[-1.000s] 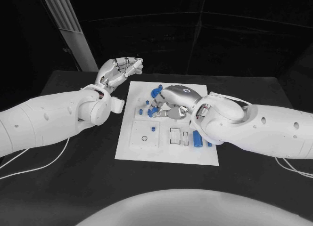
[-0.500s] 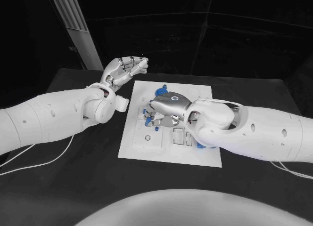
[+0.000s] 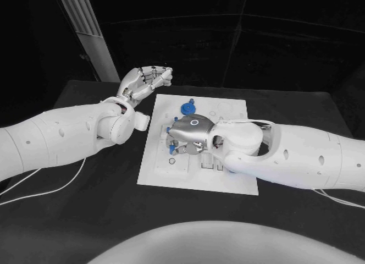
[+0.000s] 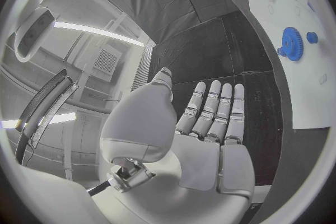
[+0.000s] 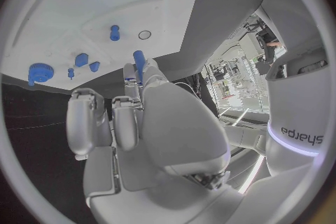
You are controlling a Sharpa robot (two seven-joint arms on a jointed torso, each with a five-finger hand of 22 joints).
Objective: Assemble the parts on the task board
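Right hand (image 3: 191, 131) over task board (image 3: 230, 181), seemingly pinching blue part (image 5: 139, 59); left hand (image 3: 143, 81) raised, empty, fingers apart.

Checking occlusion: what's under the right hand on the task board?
The right hand hovers over the task board. A blue part sits at its fingertips; small blue parts peek beside it. Whatever lies directly beneath the palm is covered.

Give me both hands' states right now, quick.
Left hand: open, holding nothing, raised beside the white task board.
Right hand: over the board, pinching a small blue cylindrical part between its fingertips.
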